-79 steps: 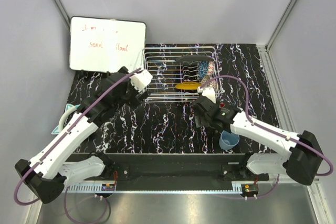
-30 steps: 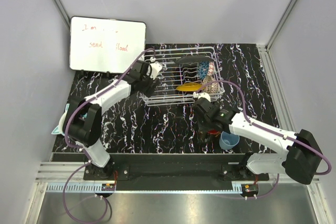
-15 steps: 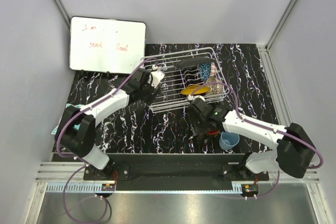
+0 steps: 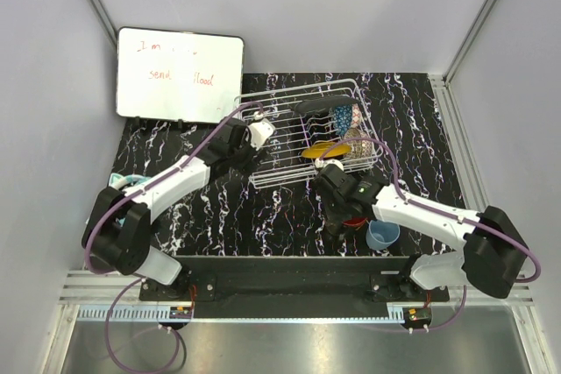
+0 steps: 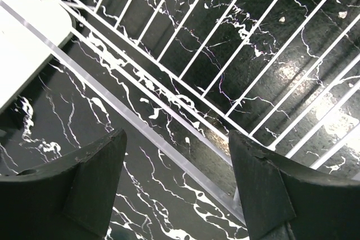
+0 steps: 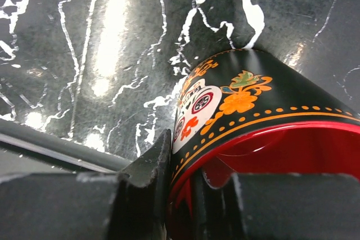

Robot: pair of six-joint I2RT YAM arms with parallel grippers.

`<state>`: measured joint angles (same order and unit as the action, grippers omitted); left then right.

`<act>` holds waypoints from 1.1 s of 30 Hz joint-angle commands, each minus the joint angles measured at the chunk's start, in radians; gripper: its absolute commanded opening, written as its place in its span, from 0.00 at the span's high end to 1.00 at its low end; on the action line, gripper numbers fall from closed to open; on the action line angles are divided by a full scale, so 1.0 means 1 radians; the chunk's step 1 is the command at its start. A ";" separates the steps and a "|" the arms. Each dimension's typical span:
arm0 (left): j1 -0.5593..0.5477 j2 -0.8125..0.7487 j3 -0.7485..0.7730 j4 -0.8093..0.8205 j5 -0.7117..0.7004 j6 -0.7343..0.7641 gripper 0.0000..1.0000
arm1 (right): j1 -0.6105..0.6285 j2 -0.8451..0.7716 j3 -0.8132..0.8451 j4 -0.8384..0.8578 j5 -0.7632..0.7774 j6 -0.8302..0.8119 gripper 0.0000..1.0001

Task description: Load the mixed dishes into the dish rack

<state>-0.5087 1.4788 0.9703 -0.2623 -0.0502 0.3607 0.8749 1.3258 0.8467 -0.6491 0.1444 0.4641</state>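
Note:
The dish rack (image 4: 289, 129) sits skewed at the back of the table and holds a dark rectangular plate (image 4: 320, 104), a blue bowl (image 4: 342, 116), a beige bowl (image 4: 355, 137) and a yellow plate (image 4: 320, 148). My left gripper (image 4: 248, 157) hovers open by the rack's left edge. In its wrist view the open gripper (image 5: 177, 189) has the rack wires (image 5: 225, 54) just beyond it and nothing between the fingers. My right gripper (image 4: 340, 221) is shut on the rim of the black mug (image 6: 253, 105), one finger (image 6: 152, 161) outside the wall and one in the red inside. A light-blue cup (image 4: 383, 234) stands right of the mug.
A whiteboard (image 4: 180, 74) leans at the back left, its corner (image 5: 22, 43) close to the left gripper. Teal headphones (image 4: 118, 183) lie at the table's left edge. The grey enclosure walls close in on both sides.
The rack has swung askew, its left end nearer the front. The left gripper has come down by its left edge. The right gripper dropped onto the mug and closed on its rim.

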 commanded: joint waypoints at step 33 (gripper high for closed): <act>-0.037 -0.094 0.033 -0.107 -0.048 -0.067 0.01 | 0.095 -0.073 0.006 0.100 0.001 0.021 0.96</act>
<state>-0.5430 1.4128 0.9234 -0.2317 -0.0731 0.4000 0.9581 1.2678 0.8234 -0.6117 0.1188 0.4805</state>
